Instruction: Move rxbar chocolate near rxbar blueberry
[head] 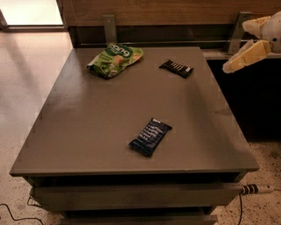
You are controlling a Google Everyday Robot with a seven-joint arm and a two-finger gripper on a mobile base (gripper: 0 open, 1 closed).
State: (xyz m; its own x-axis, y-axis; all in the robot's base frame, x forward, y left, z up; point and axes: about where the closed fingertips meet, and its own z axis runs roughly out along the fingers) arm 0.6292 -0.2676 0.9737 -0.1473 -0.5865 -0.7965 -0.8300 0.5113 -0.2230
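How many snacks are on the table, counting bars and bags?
Snack bars: 2, the rxbar chocolate and the rxbar blueberry
Snack bags: 1, the green snack bag
Total: 3
The robot's hand hangs open beyond the table's far right corner, holding nothing.

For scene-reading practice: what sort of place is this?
Likely an office break area: grey table with green snack bag, rxbar chocolate and rxbar blueberry, on speckled floor. The gripper hangs beyond its far-right corner.

The one camera looks steeply down over the table [88,132] from its near edge toward the back wall [175,11], with the whole top in frame. The gripper [237,46] hangs at the upper right edge.
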